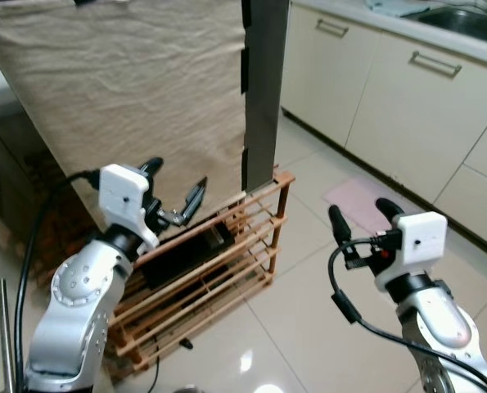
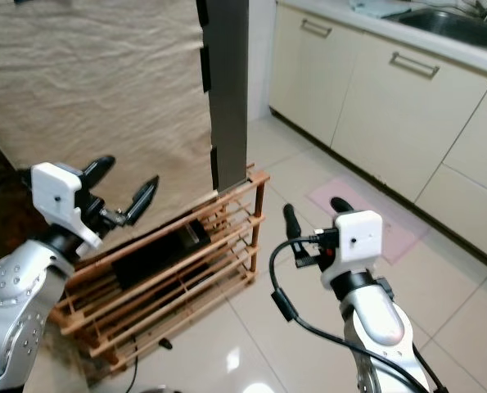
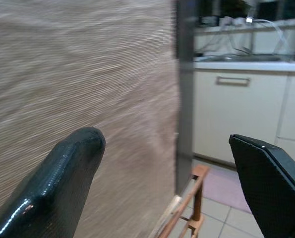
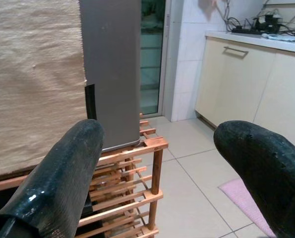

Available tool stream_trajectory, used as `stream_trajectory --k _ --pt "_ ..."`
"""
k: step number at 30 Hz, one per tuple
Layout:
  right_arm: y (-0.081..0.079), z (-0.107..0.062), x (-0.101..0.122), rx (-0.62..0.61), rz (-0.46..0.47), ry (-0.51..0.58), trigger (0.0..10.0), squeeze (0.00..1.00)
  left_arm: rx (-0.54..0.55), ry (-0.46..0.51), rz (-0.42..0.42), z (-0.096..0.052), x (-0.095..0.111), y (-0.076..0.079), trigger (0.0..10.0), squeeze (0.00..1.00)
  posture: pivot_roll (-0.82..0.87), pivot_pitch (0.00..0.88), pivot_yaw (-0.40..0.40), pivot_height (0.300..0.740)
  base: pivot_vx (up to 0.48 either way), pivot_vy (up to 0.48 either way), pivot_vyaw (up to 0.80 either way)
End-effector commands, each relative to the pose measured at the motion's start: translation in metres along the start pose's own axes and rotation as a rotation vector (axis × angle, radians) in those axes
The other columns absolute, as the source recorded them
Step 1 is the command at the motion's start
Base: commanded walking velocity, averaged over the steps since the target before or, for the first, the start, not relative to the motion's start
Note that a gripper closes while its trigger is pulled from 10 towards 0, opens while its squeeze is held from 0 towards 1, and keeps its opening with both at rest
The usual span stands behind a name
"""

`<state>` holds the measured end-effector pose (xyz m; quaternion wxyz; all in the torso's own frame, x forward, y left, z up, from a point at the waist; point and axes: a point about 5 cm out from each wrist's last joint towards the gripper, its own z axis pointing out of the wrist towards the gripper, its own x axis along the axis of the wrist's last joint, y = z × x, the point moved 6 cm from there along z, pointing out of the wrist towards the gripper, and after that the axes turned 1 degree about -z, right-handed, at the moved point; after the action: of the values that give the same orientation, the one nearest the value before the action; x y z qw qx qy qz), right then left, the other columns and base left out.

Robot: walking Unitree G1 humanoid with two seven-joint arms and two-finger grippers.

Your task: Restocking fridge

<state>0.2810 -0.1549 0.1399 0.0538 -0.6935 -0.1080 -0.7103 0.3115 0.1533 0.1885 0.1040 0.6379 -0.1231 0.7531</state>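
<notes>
Hovering over glossy floor tiles (image 1: 308,327), both hands, left (image 1: 176,187) and right (image 1: 364,214), spread empty beside a wooden rack (image 1: 218,262)

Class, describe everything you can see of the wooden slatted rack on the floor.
The wooden rack is a low shelf unit of reddish-brown slats on thin posts, with several tiers. It stands on the glossy pale tiled floor, against a beige cloth-covered panel and a grey upright panel whose lower edge meets the rack's top corner. A dark, flat black object lies on one tier; what it is cannot be told. A thin black cable trails on the floor by its front. Neither end effector touches it.
</notes>
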Motion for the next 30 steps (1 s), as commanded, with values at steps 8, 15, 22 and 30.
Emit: stream_trajectory --k 8,15,22,30 --pt "-0.002 -0.001 0.004 0.041 0.002 0.008 10.0 0.00 0.163 0.160 -0.057 -0.004 0.029 -0.029 10.0 1.00 -0.03 0.009 0.007 0.740 0.000 0.000 0.00" --pt "-0.004 -0.001 0.005 0.091 -0.002 0.016 10.0 0.00 0.000 0.041 -0.078 -0.025 0.009 -0.029 10.0 1.00 -0.02 0.006 -0.004 0.740 0.000 0.000 0.00" --pt "-0.005 0.001 0.007 0.121 -0.011 0.025 10.0 0.00 0.119 0.062 0.013 -0.035 0.018 -0.069 10.0 0.99 -0.02 0.009 -0.012 0.740 0.000 0.000 0.00" --pt "-0.009 0.004 0.009 0.164 -0.025 0.030 10.0 0.00 0.176 0.009 0.088 -0.040 0.017 -0.099 10.0 0.00 -0.01 0.008 -0.017 0.740 0.000 0.000 0.00"
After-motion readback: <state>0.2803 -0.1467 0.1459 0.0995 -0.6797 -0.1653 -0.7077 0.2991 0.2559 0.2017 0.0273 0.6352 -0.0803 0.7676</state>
